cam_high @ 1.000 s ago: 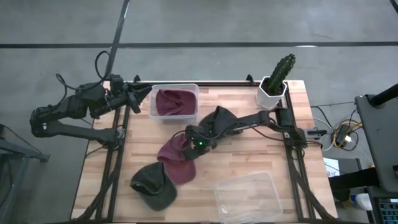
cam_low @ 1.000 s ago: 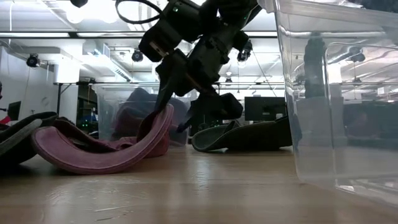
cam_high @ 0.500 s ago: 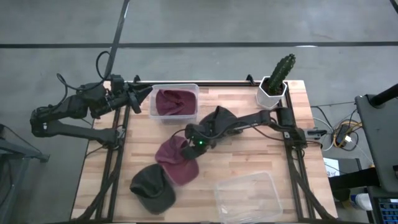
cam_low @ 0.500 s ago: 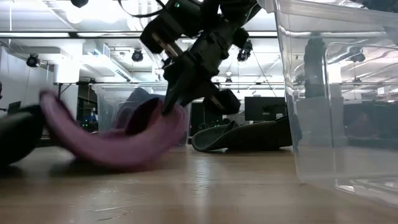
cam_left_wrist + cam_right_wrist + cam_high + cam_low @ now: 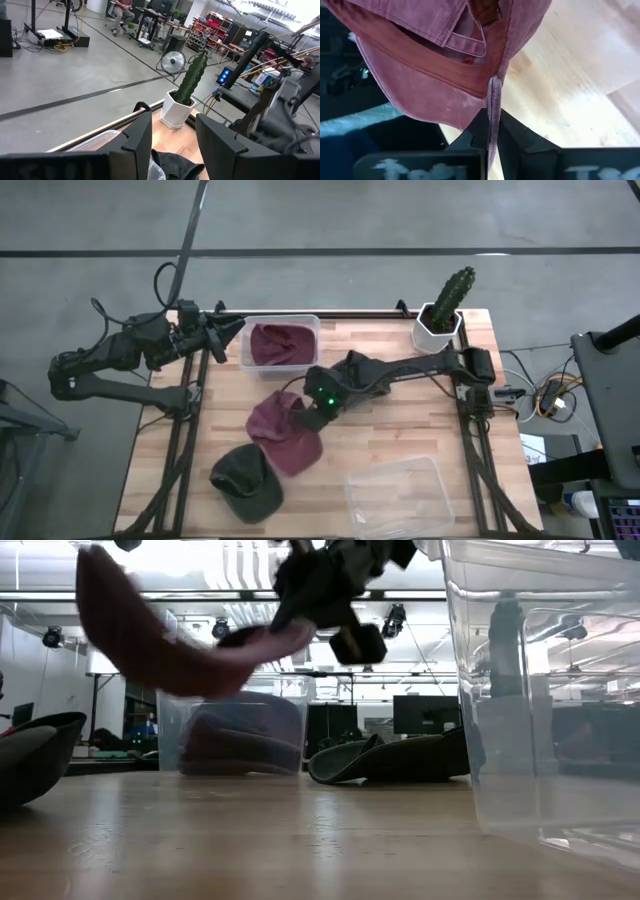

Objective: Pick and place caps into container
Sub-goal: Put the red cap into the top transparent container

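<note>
Maroon cap [image 5: 445, 65] pinched by its edge between right gripper [image 5: 490, 131] jaws

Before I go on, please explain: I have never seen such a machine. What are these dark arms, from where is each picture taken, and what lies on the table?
This is a robot with two arms, each ending in a two-finger gripper. One picture looks straight down from above, one looks level along the wooden table, and two come from cameras on the wrists. The right gripper is shut on a maroon cap, pinching its fabric and holding it above the table. The left gripper waits open at the far left edge. Another maroon cap lies in a clear container. Two dark caps lie on the table, one near, one under the right arm. An empty clear tub and a potted cactus also stand there.
</note>
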`<action>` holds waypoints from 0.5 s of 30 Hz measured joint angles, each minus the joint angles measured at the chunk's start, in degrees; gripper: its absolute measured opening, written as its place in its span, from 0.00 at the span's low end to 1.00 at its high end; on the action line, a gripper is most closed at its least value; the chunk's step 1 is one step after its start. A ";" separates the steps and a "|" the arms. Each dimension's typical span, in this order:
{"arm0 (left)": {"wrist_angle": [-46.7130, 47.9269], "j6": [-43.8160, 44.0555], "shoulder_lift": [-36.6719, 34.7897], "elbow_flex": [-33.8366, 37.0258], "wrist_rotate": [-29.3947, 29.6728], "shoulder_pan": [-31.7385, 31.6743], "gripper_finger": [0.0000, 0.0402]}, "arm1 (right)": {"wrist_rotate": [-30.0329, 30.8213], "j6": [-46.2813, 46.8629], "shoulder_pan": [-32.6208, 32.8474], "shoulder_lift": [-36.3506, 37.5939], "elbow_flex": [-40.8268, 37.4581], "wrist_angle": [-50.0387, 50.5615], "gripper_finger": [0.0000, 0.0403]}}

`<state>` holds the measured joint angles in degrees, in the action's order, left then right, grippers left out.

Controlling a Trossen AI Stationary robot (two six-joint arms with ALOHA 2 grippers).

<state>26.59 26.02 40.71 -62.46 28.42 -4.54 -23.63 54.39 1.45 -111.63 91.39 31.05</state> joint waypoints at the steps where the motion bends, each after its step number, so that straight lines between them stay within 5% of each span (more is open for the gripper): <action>1: 0.00 -0.03 0.00 0.00 0.00 -0.01 0.36 | 0.06 -1.15 -0.03 1.03 0.00 0.58 0.03; 15: 0.00 -7.76 -1.62 0.00 -0.02 0.00 0.36 | 5.27 -16.04 -5.08 11.27 0.22 4.68 0.03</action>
<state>26.59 18.25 39.09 -62.46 28.40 -4.54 -18.36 38.35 -3.62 -100.37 91.61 35.73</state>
